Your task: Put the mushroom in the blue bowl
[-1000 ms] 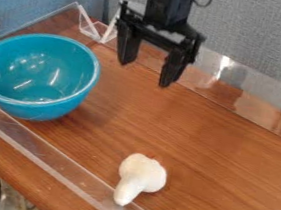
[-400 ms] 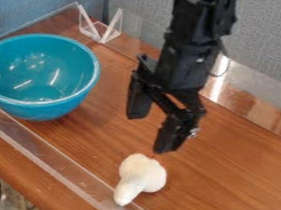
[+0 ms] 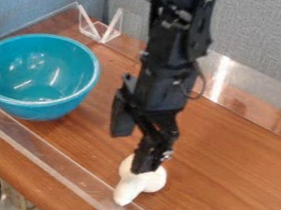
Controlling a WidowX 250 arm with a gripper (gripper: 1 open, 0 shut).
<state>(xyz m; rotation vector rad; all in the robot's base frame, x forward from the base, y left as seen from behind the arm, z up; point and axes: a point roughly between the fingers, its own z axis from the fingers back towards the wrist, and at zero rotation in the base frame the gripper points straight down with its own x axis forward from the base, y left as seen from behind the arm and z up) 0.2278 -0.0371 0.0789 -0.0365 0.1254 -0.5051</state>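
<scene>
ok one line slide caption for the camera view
Open gripper descends over the mushroom while the blue bowl waits empty.

My gripper sits in front of the mushroom, so its cap is partly hidden behind my near finger; the stem and much of the cap show. Can't tell if finger touches cap or hangs just above. My arm is cut off by the top edge, upper links blurred. Blue bowl: far inner wall shows, outer far side hidden by its own rim. Wooden table runs off the right and bottom edges. Clear acrylic rail at front: left end cut off by the frame.
</scene>
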